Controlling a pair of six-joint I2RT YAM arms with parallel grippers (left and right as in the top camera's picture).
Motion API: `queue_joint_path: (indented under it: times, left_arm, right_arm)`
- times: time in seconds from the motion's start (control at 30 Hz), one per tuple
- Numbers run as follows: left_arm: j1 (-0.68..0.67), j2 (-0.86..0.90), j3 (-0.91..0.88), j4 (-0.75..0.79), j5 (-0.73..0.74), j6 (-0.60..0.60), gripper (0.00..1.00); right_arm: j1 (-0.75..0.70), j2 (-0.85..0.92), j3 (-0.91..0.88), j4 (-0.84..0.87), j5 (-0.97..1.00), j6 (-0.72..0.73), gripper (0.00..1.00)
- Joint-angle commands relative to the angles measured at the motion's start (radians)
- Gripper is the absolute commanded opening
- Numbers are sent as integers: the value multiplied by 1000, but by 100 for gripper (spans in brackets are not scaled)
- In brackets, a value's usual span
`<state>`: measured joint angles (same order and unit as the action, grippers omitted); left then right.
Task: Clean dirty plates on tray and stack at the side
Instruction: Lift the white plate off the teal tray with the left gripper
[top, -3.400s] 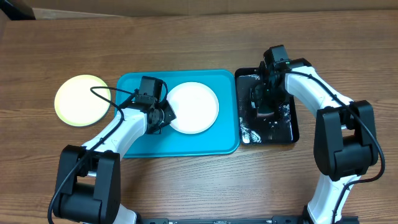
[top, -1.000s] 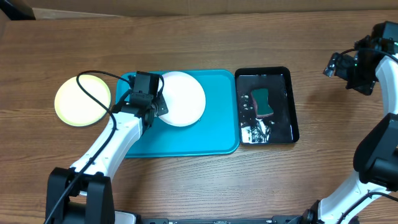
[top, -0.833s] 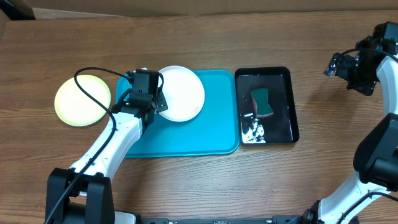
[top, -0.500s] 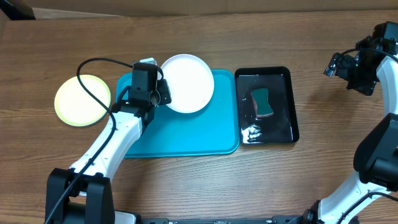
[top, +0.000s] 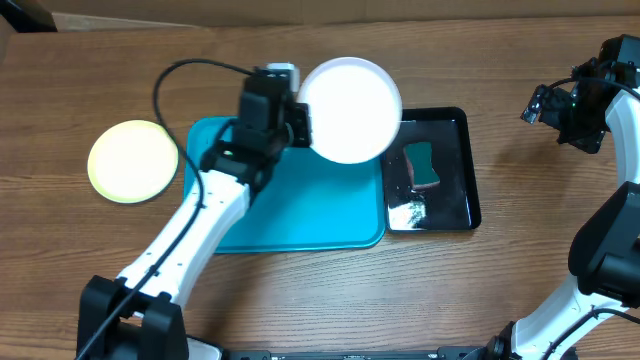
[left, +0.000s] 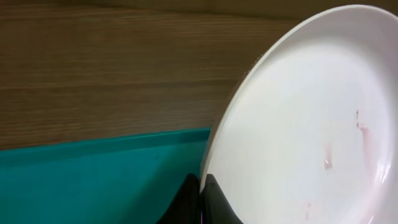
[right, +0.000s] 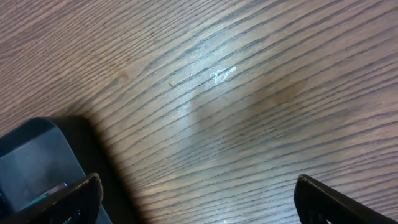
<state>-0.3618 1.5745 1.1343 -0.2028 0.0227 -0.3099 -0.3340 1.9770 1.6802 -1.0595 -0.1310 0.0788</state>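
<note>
We see the yellow-green plate (top: 131, 161) on the table (top: 500, 290), left of the tray (top: 300, 215). The left gripper (top: 298, 118) is clamped on the white plate's (top: 350, 110) rim, above the tray's far right corner, overlapping the black tray (top: 455, 130). That one holds a green sponge (top: 424, 166) and foam. The right gripper (right: 196, 186) has its fingers apart, off right. The tray corner is hidden under the plate.

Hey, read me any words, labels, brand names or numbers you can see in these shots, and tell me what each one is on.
No readable text in any view.
The white plate, yellow-green plate, turquoise tray, black tray and green sponge show no print.
The wooden table shows only grain and a pale scuff.
</note>
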Motion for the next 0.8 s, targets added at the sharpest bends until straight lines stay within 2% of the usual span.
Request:
queue_joint_path:
  times: [0.0, 0.13, 0.4, 0.77]
  left_arm:
    - [-86, -25, 29, 18, -110, 23, 4]
    - [-191, -25, 29, 35, -257, 76, 4]
    - [-450, -25, 29, 117, -673, 289, 4]
    - [-646, -24, 29, 241, -916, 626, 4]
  right_arm:
    - [-2, -35, 21, 3, -4, 7, 100]
    - [-2, -35, 21, 3, -4, 8, 100]
    - [-2, -35, 21, 3, -4, 7, 100]
    - [-2, -35, 21, 3, -4, 8, 100]
